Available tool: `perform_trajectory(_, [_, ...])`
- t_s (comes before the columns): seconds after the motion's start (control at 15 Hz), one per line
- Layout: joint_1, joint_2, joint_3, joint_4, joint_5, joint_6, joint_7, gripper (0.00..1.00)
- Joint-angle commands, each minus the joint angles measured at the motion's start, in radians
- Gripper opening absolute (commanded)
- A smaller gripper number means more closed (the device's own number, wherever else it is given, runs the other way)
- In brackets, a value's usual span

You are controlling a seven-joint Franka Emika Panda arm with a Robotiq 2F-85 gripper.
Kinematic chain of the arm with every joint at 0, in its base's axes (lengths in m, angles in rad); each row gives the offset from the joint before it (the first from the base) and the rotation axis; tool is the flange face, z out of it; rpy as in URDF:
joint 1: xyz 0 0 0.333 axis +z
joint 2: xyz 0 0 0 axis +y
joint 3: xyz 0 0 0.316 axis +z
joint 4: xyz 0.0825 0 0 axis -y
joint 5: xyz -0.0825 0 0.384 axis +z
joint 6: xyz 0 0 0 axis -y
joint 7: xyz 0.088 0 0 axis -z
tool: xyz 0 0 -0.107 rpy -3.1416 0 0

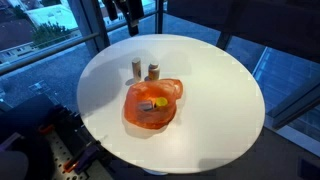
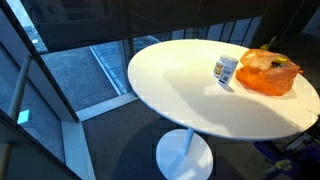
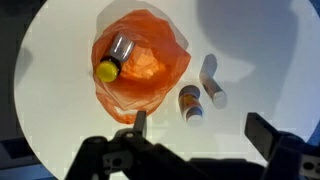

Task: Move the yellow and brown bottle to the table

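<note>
The yellow and brown bottle lies on its side at the left inside the orange bag. Two pale bottles stand to its right. The gripper hangs above, jaws wide apart and empty. It should descend over the bottle's middle, jaws across its width, clear of the bag's edge. The table offers broad bare room, with windows beyond.

We see a round white tabletop on a white pedestal. Toward its right side sits an orange translucent bag. Just beside the bag stand two small pale bottles, upright, with labels we cannot read.
</note>
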Motion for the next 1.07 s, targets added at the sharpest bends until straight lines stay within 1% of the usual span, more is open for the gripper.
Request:
perform_trajectory(0.0, [-0.01,0.001,0.009,0.002,0.005,-0.003,-0.004,1.0])
perform_trajectory(0.27, [-0.01,0.001,0.009,0.002,0.005,-0.003,-0.004,1.0])
perform_trajectory(0.47, [-0.018,0.029,0.035,0.037,-0.011,-0.02,0.051,1.0])
perform_trajectory(0.8, [-0.027,0.132,0.094,0.132,-0.041,-0.025,0.194,1.0])
perform_trajectory(1.0, [-0.036,0.226,0.107,0.193,-0.077,-0.024,0.277,1.0])
